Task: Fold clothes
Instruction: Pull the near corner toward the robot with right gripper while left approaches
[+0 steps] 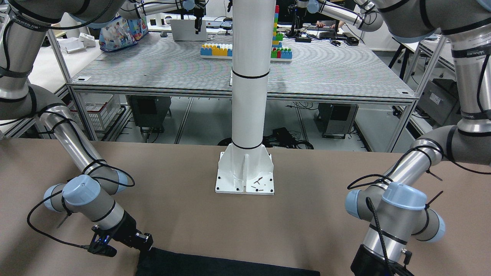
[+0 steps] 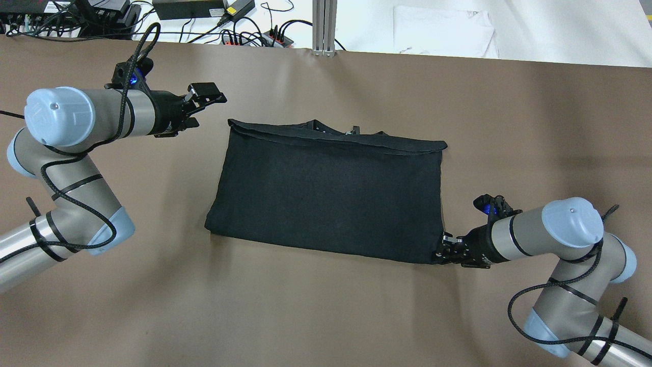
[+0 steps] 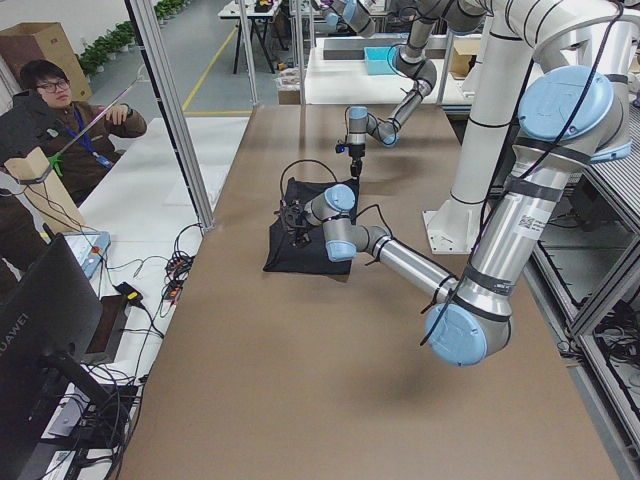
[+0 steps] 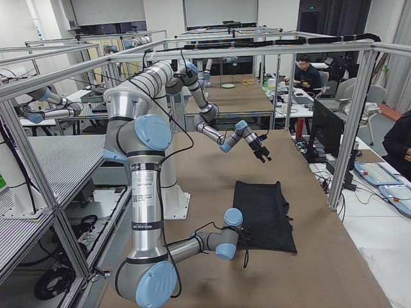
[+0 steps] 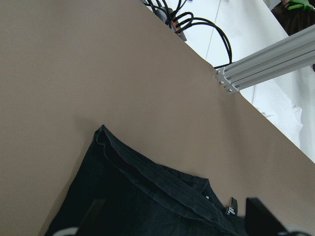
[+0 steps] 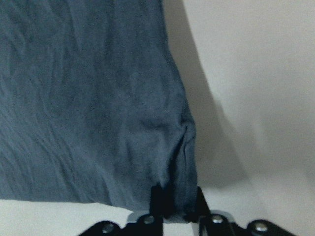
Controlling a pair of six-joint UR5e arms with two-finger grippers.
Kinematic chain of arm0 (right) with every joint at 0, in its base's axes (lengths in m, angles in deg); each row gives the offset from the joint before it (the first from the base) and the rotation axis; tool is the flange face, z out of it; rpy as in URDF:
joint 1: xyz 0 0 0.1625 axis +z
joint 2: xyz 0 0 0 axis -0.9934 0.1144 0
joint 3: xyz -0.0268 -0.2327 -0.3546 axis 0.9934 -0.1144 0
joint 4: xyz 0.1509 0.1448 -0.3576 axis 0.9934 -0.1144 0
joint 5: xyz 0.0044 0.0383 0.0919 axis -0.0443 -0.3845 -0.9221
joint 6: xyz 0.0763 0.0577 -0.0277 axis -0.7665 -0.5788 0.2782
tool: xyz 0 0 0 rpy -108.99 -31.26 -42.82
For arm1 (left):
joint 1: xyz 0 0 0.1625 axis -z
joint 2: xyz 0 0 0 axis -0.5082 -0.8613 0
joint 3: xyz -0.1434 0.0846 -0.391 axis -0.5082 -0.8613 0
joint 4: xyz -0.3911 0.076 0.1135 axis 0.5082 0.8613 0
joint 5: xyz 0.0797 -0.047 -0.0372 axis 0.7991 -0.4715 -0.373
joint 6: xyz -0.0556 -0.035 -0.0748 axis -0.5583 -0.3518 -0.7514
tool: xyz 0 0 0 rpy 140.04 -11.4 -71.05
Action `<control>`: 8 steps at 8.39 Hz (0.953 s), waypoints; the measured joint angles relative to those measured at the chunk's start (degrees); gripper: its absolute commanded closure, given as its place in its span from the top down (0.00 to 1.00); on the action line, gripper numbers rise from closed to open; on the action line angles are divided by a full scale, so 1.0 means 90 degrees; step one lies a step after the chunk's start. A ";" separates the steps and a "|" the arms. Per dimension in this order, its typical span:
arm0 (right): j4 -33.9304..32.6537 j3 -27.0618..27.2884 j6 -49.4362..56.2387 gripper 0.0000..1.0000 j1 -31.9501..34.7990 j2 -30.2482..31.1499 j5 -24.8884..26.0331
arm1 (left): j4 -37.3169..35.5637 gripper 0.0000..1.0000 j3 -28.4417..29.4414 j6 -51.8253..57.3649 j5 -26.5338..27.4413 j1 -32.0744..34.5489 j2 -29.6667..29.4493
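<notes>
Centre frame, the black garment [image 2: 326,193] lies folded on the desk [image 2: 326,316]; right end effector [image 2: 441,251] closes on its lower-right corner, left end effector [image 2: 206,107] gapes empty upper left. Lifting slowly should prevent bunching.

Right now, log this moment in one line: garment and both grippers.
garment: folded, flat on table | left gripper: open, beside its far-left corner, apart | right gripper: closing on its near-right corner

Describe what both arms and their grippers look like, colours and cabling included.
Both the left arm and right arm are silver-grey tubes with pale blue joint caps. Black cables loop along each, held by black ties. The left gripper and right gripper are black, each with a small blue light behind its jaws.
</notes>
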 measured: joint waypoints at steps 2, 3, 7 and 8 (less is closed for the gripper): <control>-0.0044 0.0371 -0.0007 0.00 0.0003 0.0190 -0.0152 | 0.0000 1.00 -0.0052 0.0000 0.0000 0.0000 0.0034; -0.0061 0.0492 -0.0030 0.00 -0.0003 0.0260 -0.0188 | 0.0000 1.00 -0.0098 0.0001 -0.0004 0.0000 0.0080; -0.0070 0.1477 -0.0501 0.00 -0.0864 0.0498 -0.0319 | 0.0009 1.00 -0.0228 0.0003 -0.0005 -0.0005 0.0201; -0.0069 0.1653 -0.0666 0.00 -0.1172 0.0480 -0.0309 | 0.0009 1.00 -0.0310 0.0005 -0.0003 -0.0006 0.0280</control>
